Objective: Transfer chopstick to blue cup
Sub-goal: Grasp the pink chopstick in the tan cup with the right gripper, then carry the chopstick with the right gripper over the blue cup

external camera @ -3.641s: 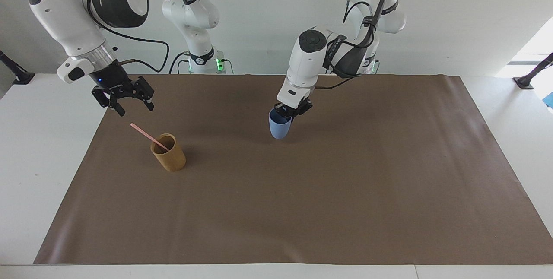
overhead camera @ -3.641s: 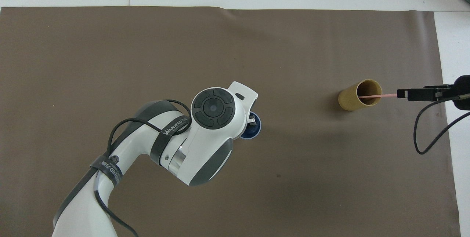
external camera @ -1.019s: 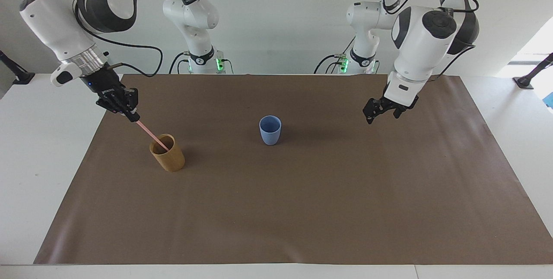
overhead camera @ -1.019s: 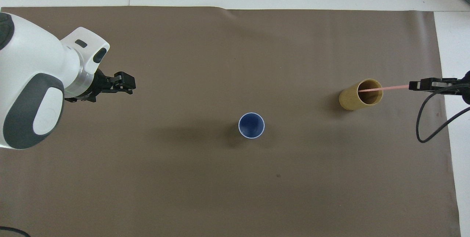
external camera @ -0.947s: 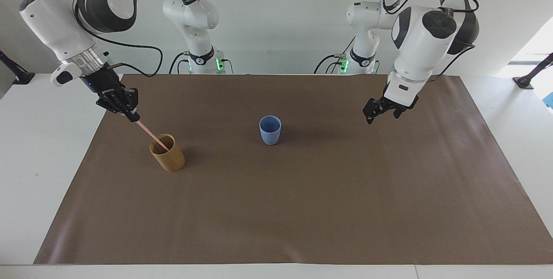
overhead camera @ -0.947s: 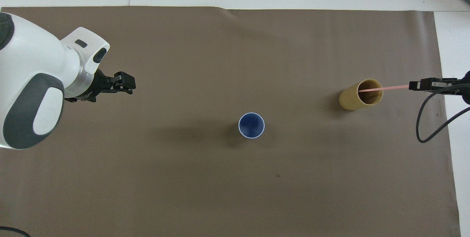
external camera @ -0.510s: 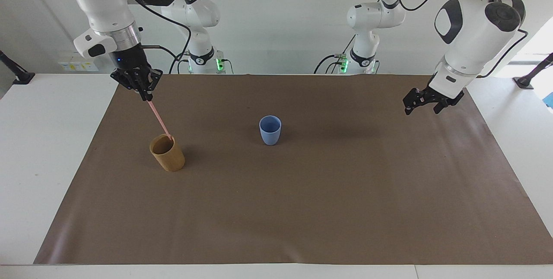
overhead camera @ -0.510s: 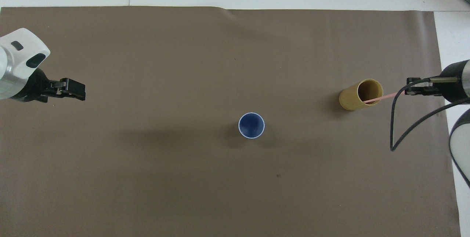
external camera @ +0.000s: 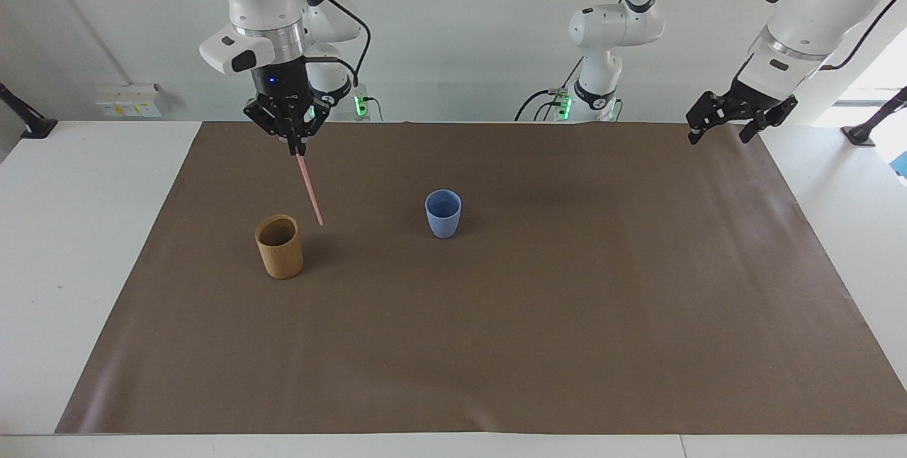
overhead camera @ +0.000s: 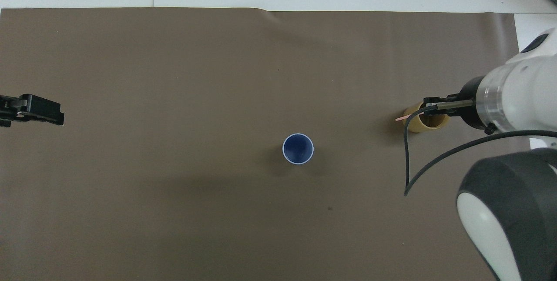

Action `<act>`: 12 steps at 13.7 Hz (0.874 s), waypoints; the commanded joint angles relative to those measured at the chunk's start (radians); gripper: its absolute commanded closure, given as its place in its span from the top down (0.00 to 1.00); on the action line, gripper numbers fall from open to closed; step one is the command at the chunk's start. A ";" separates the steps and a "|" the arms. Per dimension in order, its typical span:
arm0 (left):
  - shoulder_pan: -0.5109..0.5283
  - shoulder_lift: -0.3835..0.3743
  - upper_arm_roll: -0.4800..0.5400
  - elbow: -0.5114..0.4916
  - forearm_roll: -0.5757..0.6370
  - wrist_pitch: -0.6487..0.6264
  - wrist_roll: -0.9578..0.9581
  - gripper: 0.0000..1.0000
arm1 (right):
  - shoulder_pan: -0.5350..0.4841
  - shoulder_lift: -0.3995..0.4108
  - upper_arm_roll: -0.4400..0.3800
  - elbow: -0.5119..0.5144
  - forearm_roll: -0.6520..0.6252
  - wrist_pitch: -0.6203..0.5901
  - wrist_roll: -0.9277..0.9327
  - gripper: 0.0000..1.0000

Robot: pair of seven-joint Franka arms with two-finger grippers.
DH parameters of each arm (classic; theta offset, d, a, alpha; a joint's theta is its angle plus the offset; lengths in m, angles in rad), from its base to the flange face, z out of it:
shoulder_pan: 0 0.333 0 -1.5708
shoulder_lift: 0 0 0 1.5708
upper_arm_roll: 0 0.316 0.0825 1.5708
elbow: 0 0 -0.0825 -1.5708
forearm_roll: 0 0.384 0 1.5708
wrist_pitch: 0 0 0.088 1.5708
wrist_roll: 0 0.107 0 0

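Note:
The pale-pink chopstick (external camera: 310,188) hangs nearly upright in the air, its top end pinched in my right gripper (external camera: 293,148), which is shut on it. Its lower tip hangs clear of the tan cup (external camera: 279,247), beside that cup's rim on the side toward the blue cup. The blue cup (external camera: 443,213) stands upright and empty near the middle of the brown mat. In the overhead view the right gripper covers part of the tan cup (overhead camera: 413,122), and only the chopstick's tip (overhead camera: 400,118) pokes out. My left gripper (external camera: 717,137) hangs open and empty, raised above the mat's corner at the left arm's end.
A brown mat (external camera: 496,344) covers most of the white table. A black cable (overhead camera: 409,159) loops down from the right wrist. The two arm bases stand at the robots' edge of the table.
The right gripper has lifted the chopstick out of the tan cup and swung it upright toward the middle. The left arm has drawn back toward its own end of the table, now open.

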 commanded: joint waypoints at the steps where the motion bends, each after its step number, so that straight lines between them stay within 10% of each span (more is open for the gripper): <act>1: 0.012 -0.020 -0.005 0.040 0.012 -0.050 0.018 1.00 | 0.019 -0.008 0.006 0.011 0.001 -0.003 0.021 0.00; 12: 0.013 -0.060 0.011 0.016 0.008 -0.059 0.056 1.00 | 0.035 0.018 0.214 0.011 0.108 0.053 0.295 0.00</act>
